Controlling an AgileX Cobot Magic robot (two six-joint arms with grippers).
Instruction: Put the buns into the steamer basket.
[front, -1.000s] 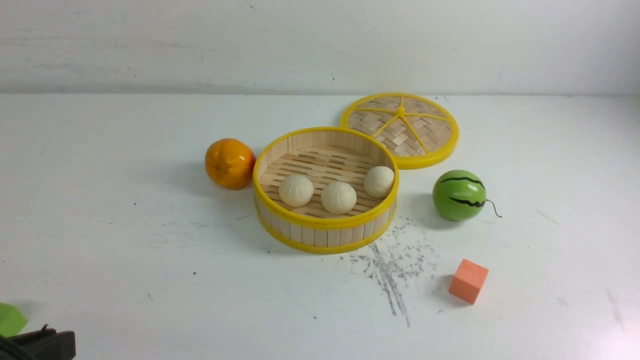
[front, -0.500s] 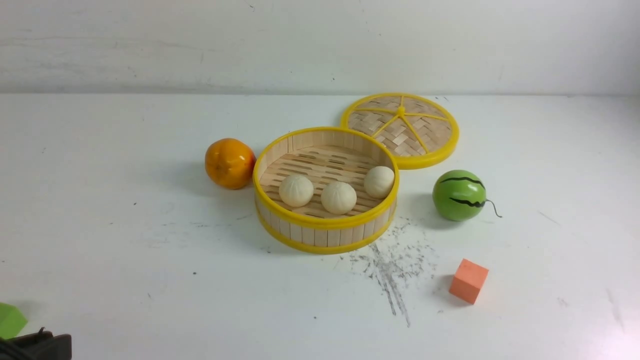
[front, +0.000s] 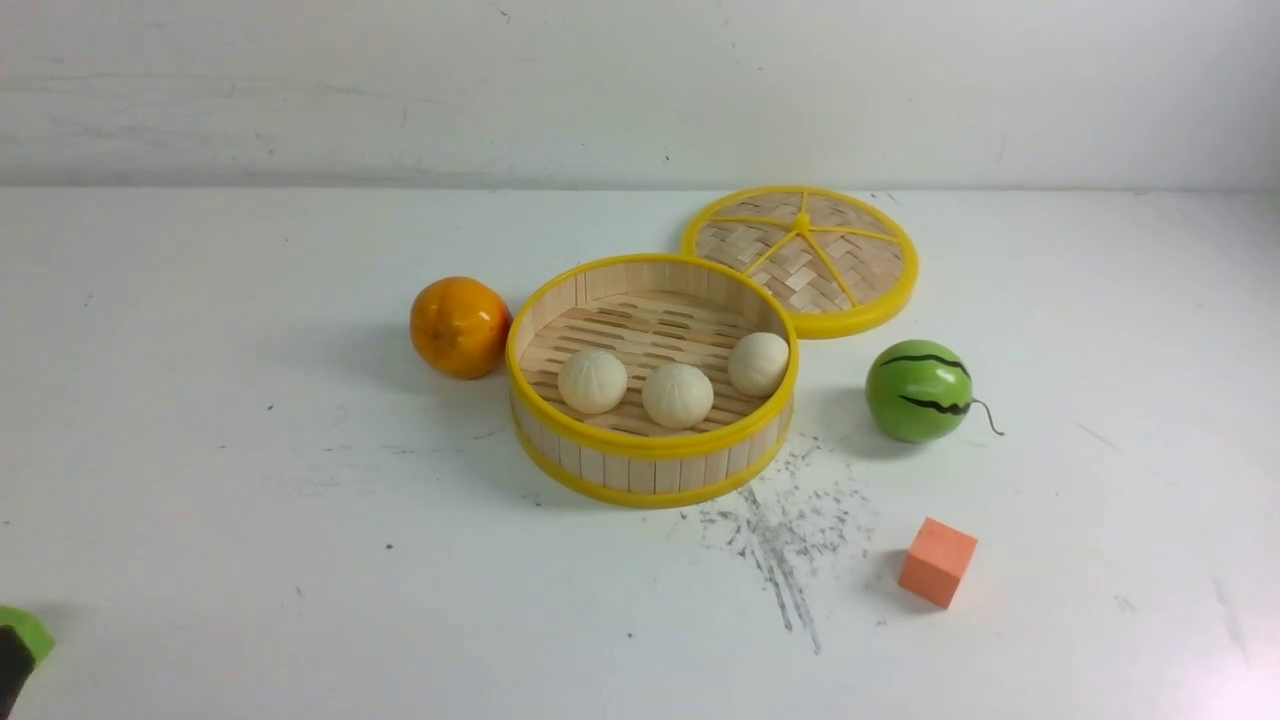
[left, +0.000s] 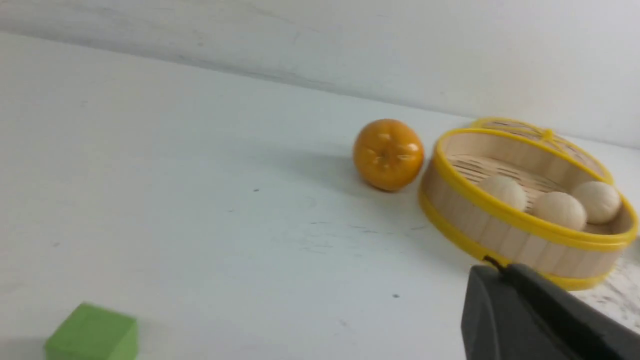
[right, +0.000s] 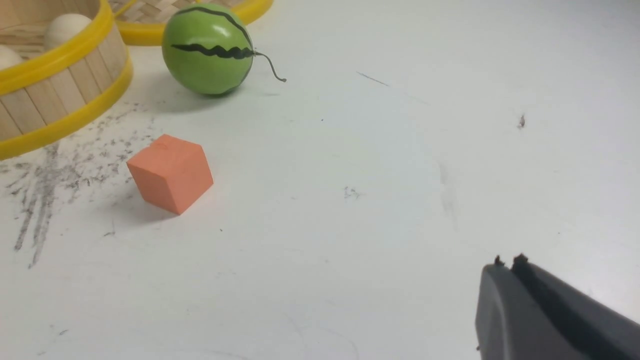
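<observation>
Three cream-white buns (front: 592, 380) (front: 677, 395) (front: 758, 363) lie side by side on the slatted floor of the steamer basket (front: 650, 447) at the table's middle. In the left wrist view the same buns (left: 560, 210) show over the basket's wall (left: 500, 230). My left gripper (left: 495, 265) is shut and empty, well short of the basket; in the front view only a dark sliver of it (front: 12, 670) shows at the bottom left corner. My right gripper (right: 507, 262) is shut and empty over bare table, out of the front view.
An orange (front: 459, 326) touches the basket's left side. The woven lid (front: 800, 255) lies flat behind it. A green watermelon ball (front: 920, 390) and an orange cube (front: 937, 561) sit to the right. A green cube (left: 92, 335) lies at the near left.
My left gripper has pulled back toward the bottom left corner, nearly leaving the front view. The buns, basket and other objects have not moved.
</observation>
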